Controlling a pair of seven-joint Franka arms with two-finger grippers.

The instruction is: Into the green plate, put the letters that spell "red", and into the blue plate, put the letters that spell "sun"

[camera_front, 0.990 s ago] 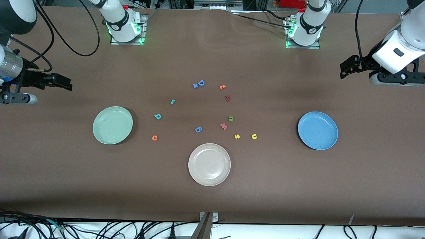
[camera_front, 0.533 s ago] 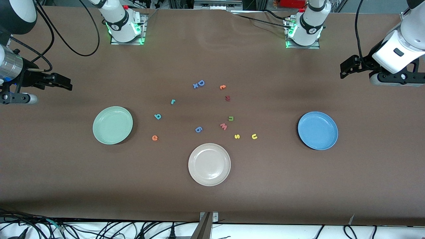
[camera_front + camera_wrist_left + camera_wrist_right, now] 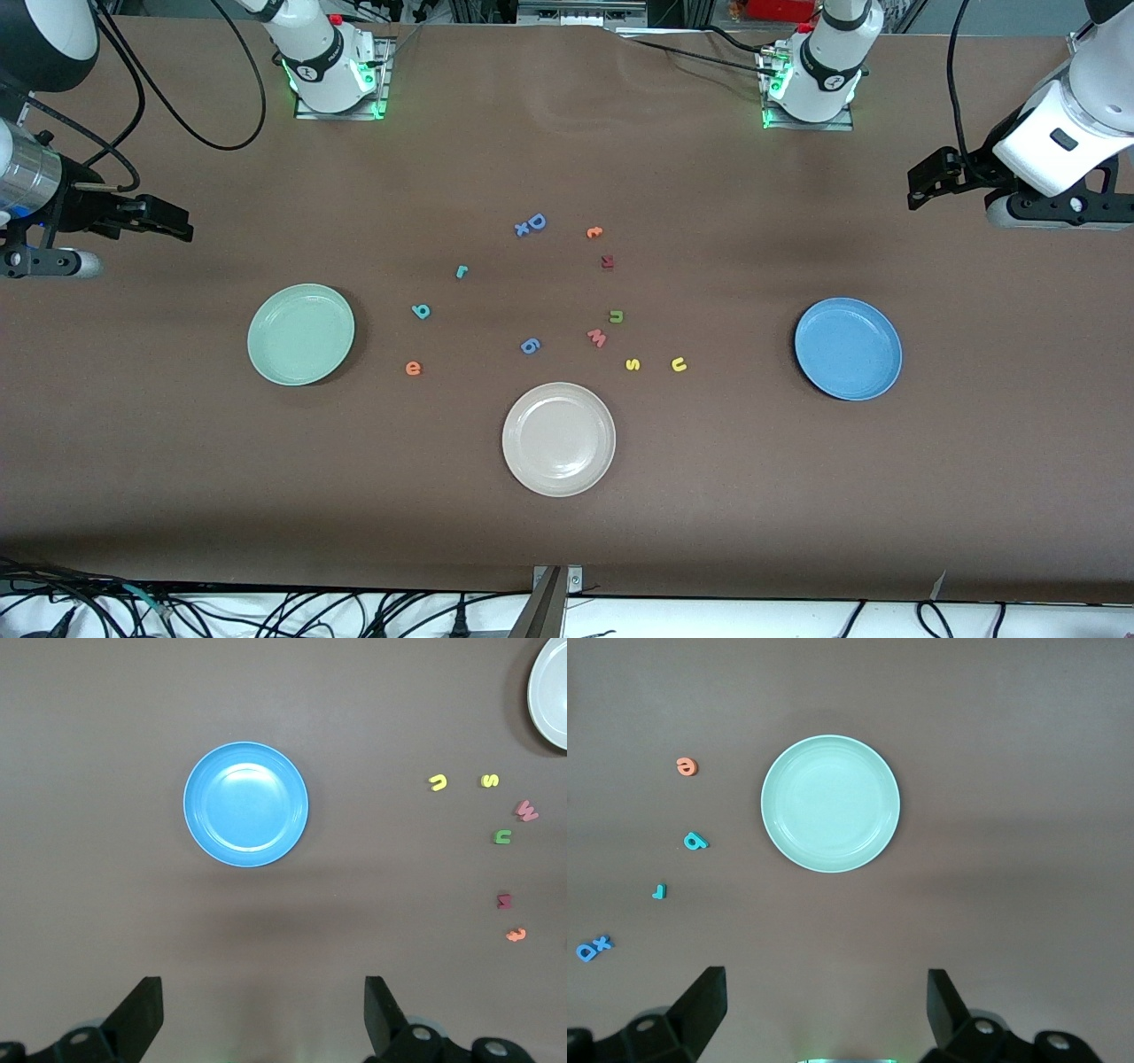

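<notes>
**Here, nothing had been sorted: every letter lay on the desk, both pincers released**

The green plate was seen toward the right arm's end of the desk, and the blue plate toward the left arm's end. No letter lay in either plate. A cream plate was set between them, nearer to the front camera.

The letters were scattered between the plates, all apart from one another but for the blue "D" and "x", which lay together. The teal "r", the teal "d" and the orange "e" were found near the green plate, the "e" nearest the camera of the three. The olive "n" lay just beside a pink "w", with the yellow "s" and the yellow "u" nearer the camera and toward the blue plate.

The right pincer was held over bare desk beside the green plate, its fingers spread wide and holding nothing. The left pincer was held likewise over bare desk beside the blue plate, released and unladen. Both arms were waiting.
</notes>
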